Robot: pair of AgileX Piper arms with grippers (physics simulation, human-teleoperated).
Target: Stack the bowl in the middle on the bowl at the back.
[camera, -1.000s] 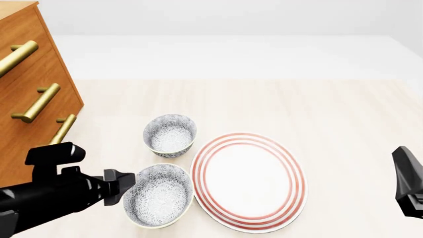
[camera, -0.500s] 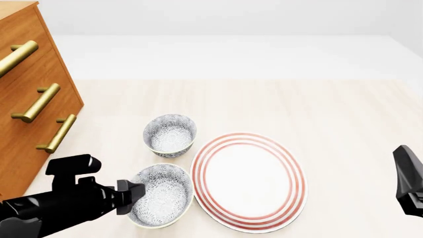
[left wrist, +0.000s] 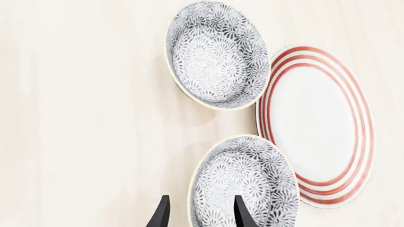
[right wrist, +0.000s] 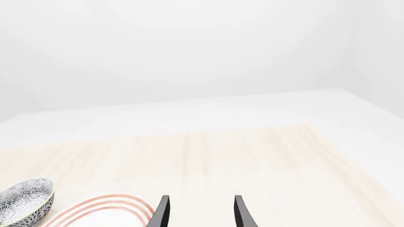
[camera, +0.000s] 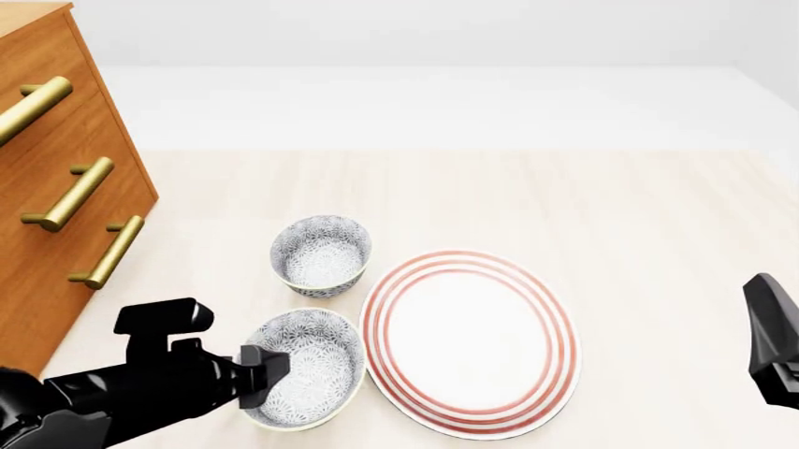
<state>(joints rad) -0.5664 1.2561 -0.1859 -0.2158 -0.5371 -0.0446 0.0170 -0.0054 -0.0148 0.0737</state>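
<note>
1. Carrying everything: pale wooden table (camera: 649, 206), with a wooden drawer cabinet (camera: 50, 187) with brass handles standing well off to the plate's left and back.
2. Lying flat mid-table: white plate (camera: 471, 342) with red rings, taken as landmark for all that follows; no part in the task, so best left unmoved.
3. Sitting just beside the plate's near-left rim, nearly touching it: the bowl in the middle (camera: 306, 368), wide, shallow, cream-rimmed, upright and not yet lifted.
4. Sitting just left of the plate's far edge, upright and apart from the nearer bowl: the bowl at the back (camera: 321, 254), narrower and deeper, mouth up and free to receive the other bowl.
5. Reaching in from the plate's left: left hand (left wrist: 198, 213), fingers parted and straddling the near bowl's left rim, one finger outside the wall, one over the inside; probably lined up so for a rim pinch, not yet closed on it.
6. Parked well right of the plate: right hand (right wrist: 198, 213), fingers parted, holding nothing, apparently kept clear since the left arm stands nearer both bowls.
</note>
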